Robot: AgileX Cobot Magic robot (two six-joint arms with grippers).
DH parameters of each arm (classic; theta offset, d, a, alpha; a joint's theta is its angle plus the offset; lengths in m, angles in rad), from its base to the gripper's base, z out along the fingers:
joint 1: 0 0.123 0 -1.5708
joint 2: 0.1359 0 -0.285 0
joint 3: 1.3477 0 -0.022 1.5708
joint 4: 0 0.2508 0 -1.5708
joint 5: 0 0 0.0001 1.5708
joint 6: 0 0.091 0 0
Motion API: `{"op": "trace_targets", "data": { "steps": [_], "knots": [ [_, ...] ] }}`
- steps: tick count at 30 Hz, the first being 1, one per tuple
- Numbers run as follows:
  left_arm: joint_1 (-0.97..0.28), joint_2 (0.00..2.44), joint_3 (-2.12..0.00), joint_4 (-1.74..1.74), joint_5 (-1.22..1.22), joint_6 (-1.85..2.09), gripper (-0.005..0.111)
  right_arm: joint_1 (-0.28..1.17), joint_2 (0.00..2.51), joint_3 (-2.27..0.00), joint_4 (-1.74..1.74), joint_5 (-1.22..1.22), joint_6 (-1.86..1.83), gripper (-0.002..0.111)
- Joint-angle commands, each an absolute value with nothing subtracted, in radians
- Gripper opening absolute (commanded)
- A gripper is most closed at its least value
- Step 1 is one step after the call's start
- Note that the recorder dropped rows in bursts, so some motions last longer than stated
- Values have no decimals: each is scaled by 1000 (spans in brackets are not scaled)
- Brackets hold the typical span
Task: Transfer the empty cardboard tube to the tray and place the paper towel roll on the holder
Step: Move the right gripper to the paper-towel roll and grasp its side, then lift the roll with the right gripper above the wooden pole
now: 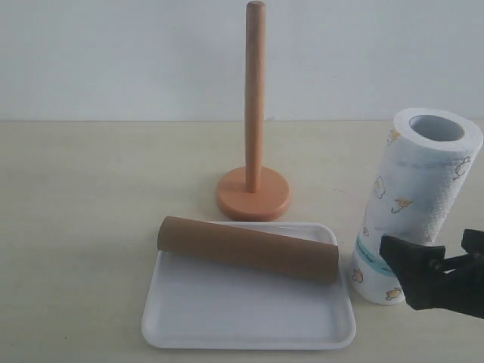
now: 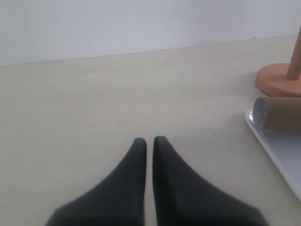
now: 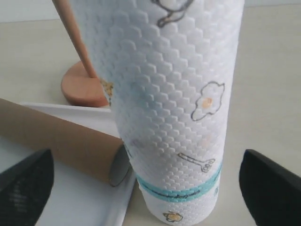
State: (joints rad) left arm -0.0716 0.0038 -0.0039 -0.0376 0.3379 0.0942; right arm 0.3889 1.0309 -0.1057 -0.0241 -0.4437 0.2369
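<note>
The brown cardboard tube (image 1: 249, 248) lies slantwise across the far part of the white tray (image 1: 249, 321). Just right of the tray, the paper towel roll (image 1: 412, 197) stands upright on the table, teal band low. Behind the tray stands the wooden holder (image 1: 254, 113) with a bare rod. My right gripper (image 1: 437, 255) is open in front of the roll's lower part. In the right wrist view its fingers (image 3: 28, 181) flank the roll (image 3: 174, 94) without touching it. My left gripper (image 2: 149, 141) is shut on nothing, over bare table left of the tube's end (image 2: 277, 113).
The tube's right end (image 3: 61, 139) lies close beside the roll, by the tray's rim (image 3: 70, 202). The holder's disc base (image 1: 253, 195) sits just beyond the tray's far edge. A pale wall closes the back of the table.
</note>
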Motion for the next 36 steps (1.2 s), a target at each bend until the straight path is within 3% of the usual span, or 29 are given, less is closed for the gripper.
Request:
{"op": "trace_targets", "data": {
  "steps": [1, 6, 14, 28, 31, 33, 36],
  "knots": [
    [-70, 0, 0, -45, 337, 88, 4, 391, 1034, -103, -36, -518, 193, 104],
    [-70, 0, 0, -45, 337, 88, 4, 391, 1087, -105, -34, -586, 140, 104],
    [-70, 0, 0, -45, 337, 88, 4, 391, 1342, -107, 66, -919, 50, 104],
    [-70, 0, 0, -45, 337, 88, 4, 391, 1510, -200, 55, -922, 54, 101],
    [-70, 0, 0, -45, 337, 88, 4, 391, 1510, -200, 56, -919, 54, 82],
    [-70, 0, 0, -45, 337, 88, 4, 391, 1510, -200, 56, -915, 54, 56],
    [-70, 0, 0, -45, 337, 88, 4, 391, 1510, -200, 56, -893, 54, 8]
  ]
}}
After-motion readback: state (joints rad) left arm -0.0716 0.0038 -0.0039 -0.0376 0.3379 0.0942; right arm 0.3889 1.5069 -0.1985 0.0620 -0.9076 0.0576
